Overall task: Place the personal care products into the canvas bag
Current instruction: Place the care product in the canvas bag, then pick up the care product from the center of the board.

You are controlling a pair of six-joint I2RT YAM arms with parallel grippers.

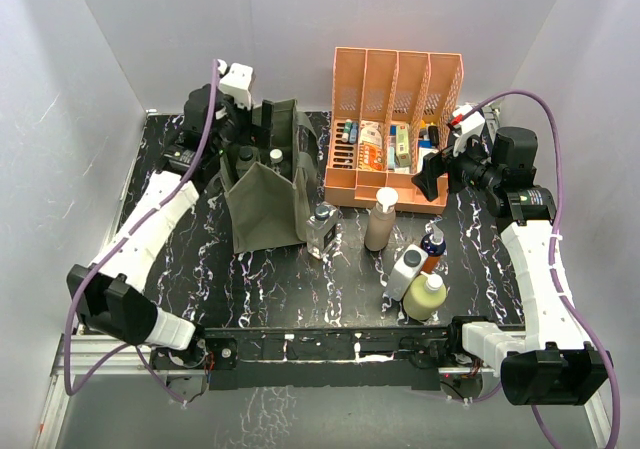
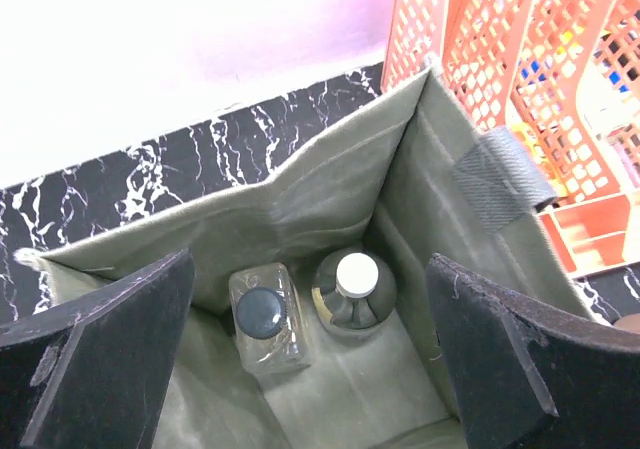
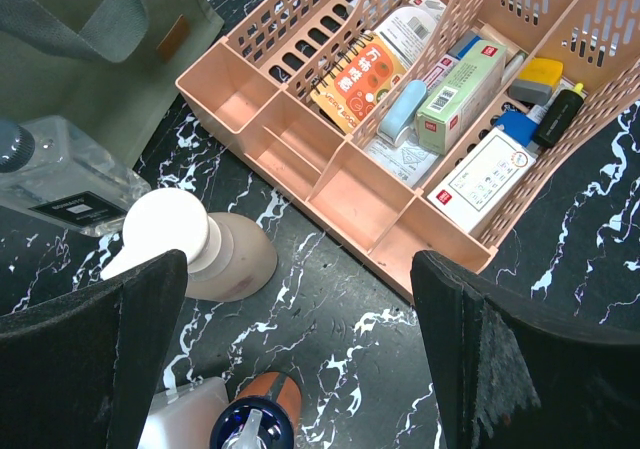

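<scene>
Two bottles point(image 2: 268, 319) inside bag point(image 2: 330, 189), seen whole only from left wrist; overhead shows caps only. Five more bottles point(image 1: 405, 272) on table point(image 1: 270, 289). Left gripper point(image 2: 310, 364) wide apart, empty, over bag; right gripper point(image 3: 300, 359) same, above orange organizer's right front.

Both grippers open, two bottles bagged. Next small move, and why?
Probably shift the left gripper right, toward the clear bottle: its jaws are open and empty over the bag, and that bottle still stands outside the canvas bag.
</scene>
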